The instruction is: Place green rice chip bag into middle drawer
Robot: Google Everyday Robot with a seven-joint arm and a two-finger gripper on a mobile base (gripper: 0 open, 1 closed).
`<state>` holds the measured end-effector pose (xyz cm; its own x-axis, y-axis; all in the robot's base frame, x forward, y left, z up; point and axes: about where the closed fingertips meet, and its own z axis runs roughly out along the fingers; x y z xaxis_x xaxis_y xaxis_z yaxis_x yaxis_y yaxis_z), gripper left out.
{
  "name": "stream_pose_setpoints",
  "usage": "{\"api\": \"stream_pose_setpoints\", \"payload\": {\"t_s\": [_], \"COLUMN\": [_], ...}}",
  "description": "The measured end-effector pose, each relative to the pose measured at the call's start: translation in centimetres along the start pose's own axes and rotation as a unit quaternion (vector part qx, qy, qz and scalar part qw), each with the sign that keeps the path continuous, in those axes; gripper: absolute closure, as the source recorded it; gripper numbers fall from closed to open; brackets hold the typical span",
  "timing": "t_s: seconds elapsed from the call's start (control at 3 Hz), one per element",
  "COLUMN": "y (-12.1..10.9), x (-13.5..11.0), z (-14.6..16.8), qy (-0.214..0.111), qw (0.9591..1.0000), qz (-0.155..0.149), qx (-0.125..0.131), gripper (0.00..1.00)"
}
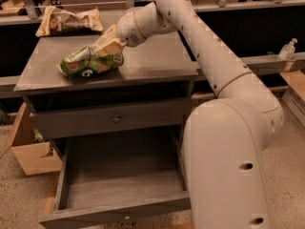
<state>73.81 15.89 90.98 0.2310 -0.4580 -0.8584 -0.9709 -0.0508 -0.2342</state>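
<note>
The green rice chip bag [86, 64] lies crumpled on the grey cabinet top [152, 61], left of centre near the front edge. My gripper [107, 46] reaches in from the right and is shut on the bag's right end, which is raised a little while the left end rests on the top. The middle drawer [121, 175] is pulled out wide below. Its plank bottom is bare, and its front panel [119, 213] is near the lower edge of the view.
A tan-and-brown snack bag [69, 20] lies at the back left of the top. The upper drawer front [116, 119] is shut, showing only its knob. A cardboard box [28, 154] stands on the floor at the left. My arm's large body [228, 161] fills the right side.
</note>
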Motion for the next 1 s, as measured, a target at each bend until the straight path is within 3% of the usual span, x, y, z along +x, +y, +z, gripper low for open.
{"api": "stream_pose_setpoints", "payload": {"t_s": [0.33, 0.67, 1.0], "y": [5.4, 11.7, 18.2], "x": [-3.0, -5.8, -6.4], "z": [-4.0, -7.1, -8.7], "qy": [0.021, 0.03, 0.06], "qw": [0.9995, 0.9984, 0.9945], "qz": [-0.007, 0.011, 0.047], "qx": [-0.024, -0.047, -0.071], "gripper": [1.0, 1.0, 1.0]}}
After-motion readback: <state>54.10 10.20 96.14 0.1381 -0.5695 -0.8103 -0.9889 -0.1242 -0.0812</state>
